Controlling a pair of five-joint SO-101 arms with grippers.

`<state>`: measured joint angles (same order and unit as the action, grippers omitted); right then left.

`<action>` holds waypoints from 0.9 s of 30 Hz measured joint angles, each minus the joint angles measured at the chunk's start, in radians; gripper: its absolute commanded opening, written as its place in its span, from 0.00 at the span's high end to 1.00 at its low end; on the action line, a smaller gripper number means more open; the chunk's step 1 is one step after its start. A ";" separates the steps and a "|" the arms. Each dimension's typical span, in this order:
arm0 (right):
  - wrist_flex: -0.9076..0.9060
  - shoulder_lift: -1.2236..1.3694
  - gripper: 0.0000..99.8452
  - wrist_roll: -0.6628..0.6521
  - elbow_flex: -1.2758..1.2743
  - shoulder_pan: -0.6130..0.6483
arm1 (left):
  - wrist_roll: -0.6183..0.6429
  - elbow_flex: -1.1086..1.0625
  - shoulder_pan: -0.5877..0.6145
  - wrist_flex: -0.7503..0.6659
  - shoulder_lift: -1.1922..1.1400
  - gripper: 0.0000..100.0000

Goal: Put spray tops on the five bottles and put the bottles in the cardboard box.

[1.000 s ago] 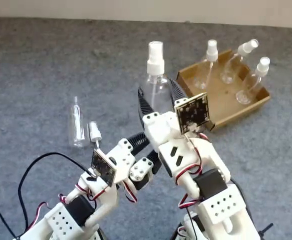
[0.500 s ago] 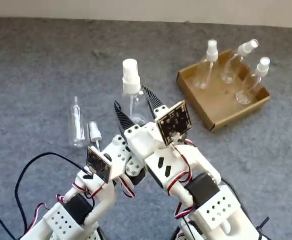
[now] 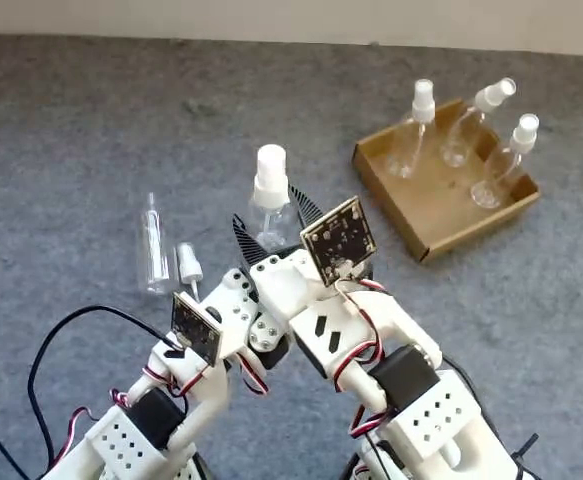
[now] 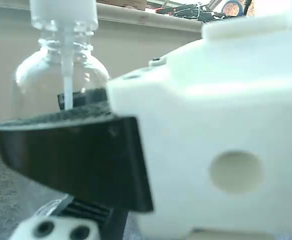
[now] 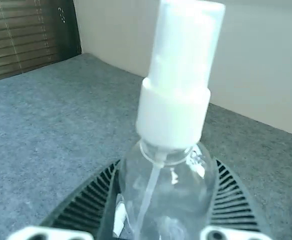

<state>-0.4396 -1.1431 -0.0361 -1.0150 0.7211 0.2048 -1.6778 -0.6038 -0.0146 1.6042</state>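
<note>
Since a second ago the right arm has pulled the bottle [image 3: 270, 200] down and left, away from the box [image 3: 386, 205] and toward the left arm [image 3: 203, 335]; the left arm has shifted slightly too.

At left centre of the high view an uncapped bottle [image 3: 153, 245] lies on the carpet, its long axis running up and down the frame with the neck toward the top. A loose spray top [image 3: 188, 264] lies just beside it on the right. Below them is the left arm. The left gripper [image 4: 80, 150] sits close against the held bottle, and I cannot tell whether it is apart or together.

At centre the right gripper [image 3: 267, 212] is clamped on the bottle's clear body, one black jaw on each side. The bottle is held off the carpet, nearly upright. Its long axis is close to vertical, and its white top points up, leaning slightly toward the top of the frame.

At upper right the box holds three capped bottles [image 3: 466, 125], tops toward the frame's top and upper right.

The fourth bottle looks to be in hand. Its top is on, and it was probably brought to the left arm for tightening. That would call for a steady hold by the right gripper, then a carry right to the box. The fifth bottle still needs its top
</note>
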 measured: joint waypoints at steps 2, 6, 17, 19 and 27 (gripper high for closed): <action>-0.008 0.000 0.83 0.000 0.002 -0.029 | 0.000 0.000 0.000 0.000 0.000 1.00; -0.017 0.000 0.83 0.000 0.002 -0.118 | -0.002 0.000 0.012 0.000 0.000 1.00; -0.020 -0.069 0.83 -0.002 0.000 -0.132 | -0.002 0.000 0.023 0.000 0.000 1.00; -0.020 -0.109 0.83 -0.003 0.000 -0.114 | -0.002 0.000 0.023 0.000 0.000 1.00; -0.097 -0.164 0.83 -0.003 0.002 -0.087 | 0.002 0.000 0.021 0.000 0.000 1.00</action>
<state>-0.5363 -1.3073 -0.0391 -1.0134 0.6337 0.2064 -1.6778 -0.5823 -0.0146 1.6042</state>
